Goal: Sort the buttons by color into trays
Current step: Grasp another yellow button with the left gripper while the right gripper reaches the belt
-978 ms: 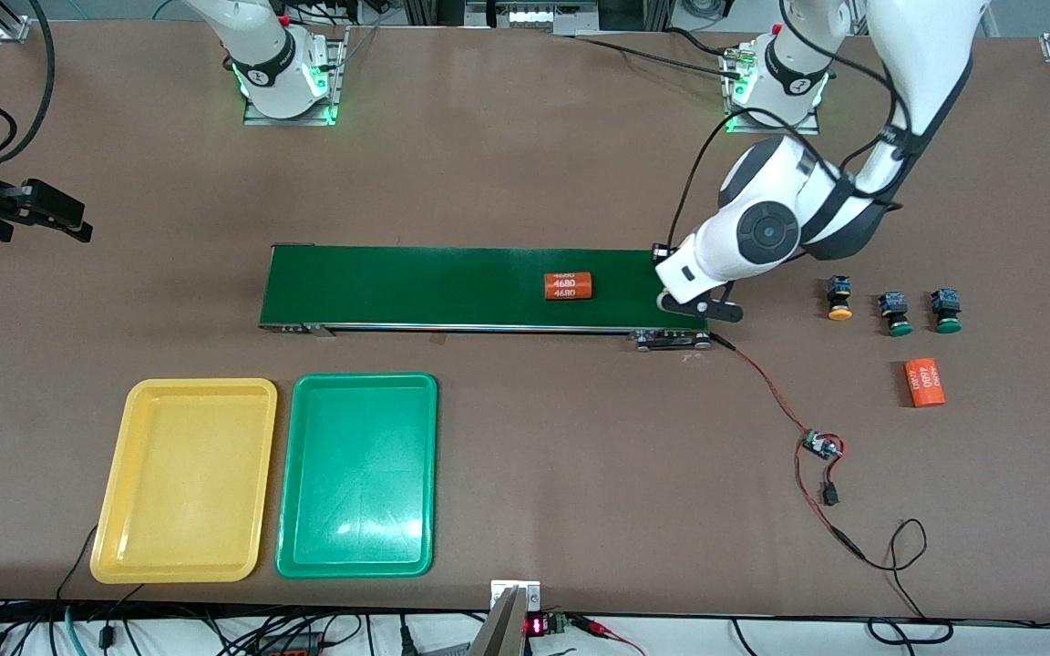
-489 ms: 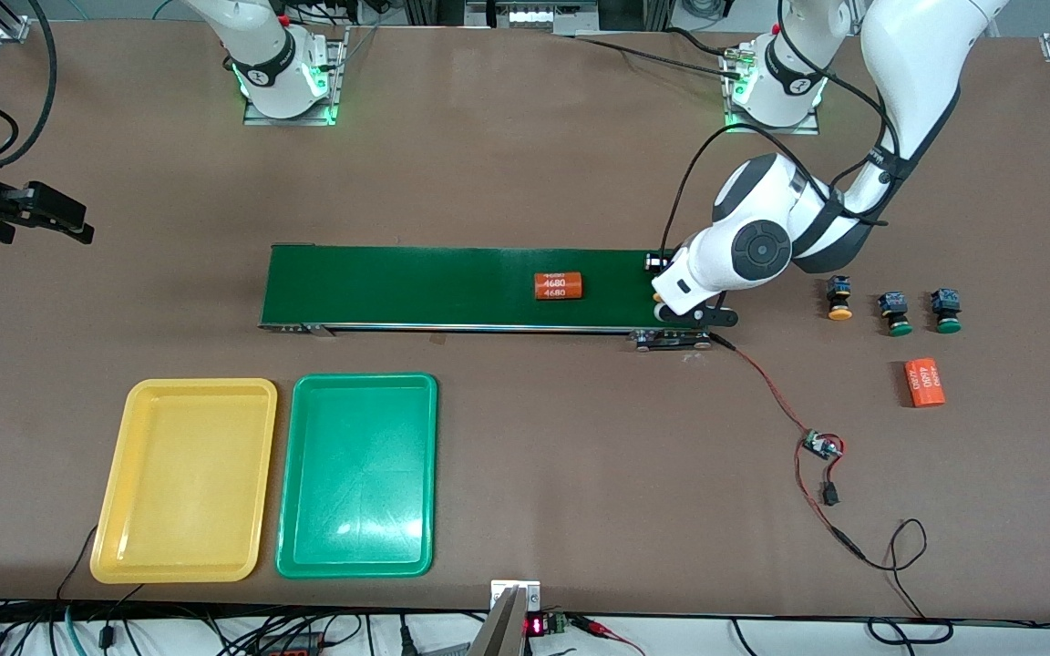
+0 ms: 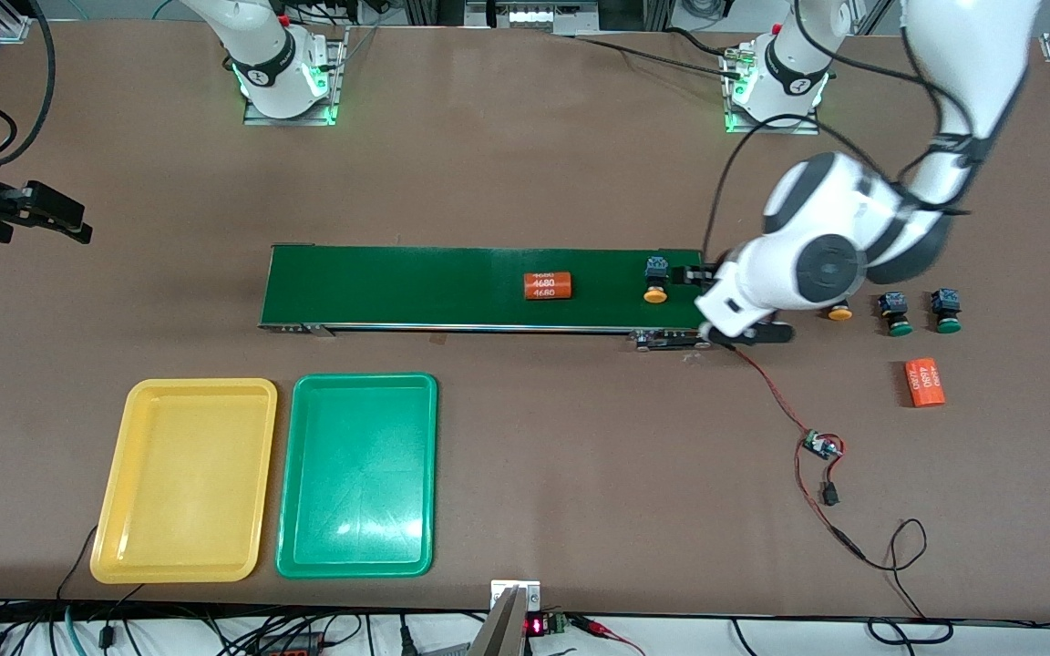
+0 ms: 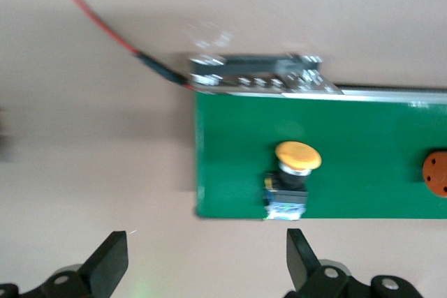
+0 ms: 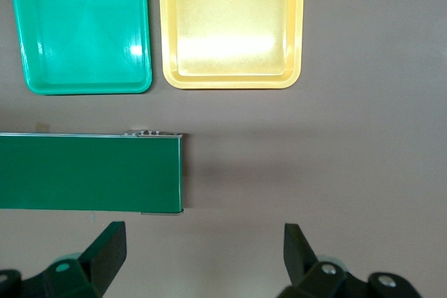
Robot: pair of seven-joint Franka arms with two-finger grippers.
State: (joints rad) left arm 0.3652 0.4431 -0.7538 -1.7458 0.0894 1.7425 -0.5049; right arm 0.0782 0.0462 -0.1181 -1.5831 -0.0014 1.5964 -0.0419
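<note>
A yellow-capped button lies free on the dark-green belt near the left arm's end. My left gripper hangs open and empty just off that belt end, over bare table. Another yellow button peeks out from under the left arm, and two green buttons stand beside it. The yellow tray and green tray lie side by side, nearer the front camera than the belt. My right gripper waits open past the belt's right-arm end.
One orange "4680" cylinder rides on the belt and another lies on the table near the green buttons. A red wire runs from the belt's motor to a small board.
My left gripper opened, left the yellow button on the belt and drew back toward the left arm's end. The cylinder on the belt slid toward the right arm's end.
</note>
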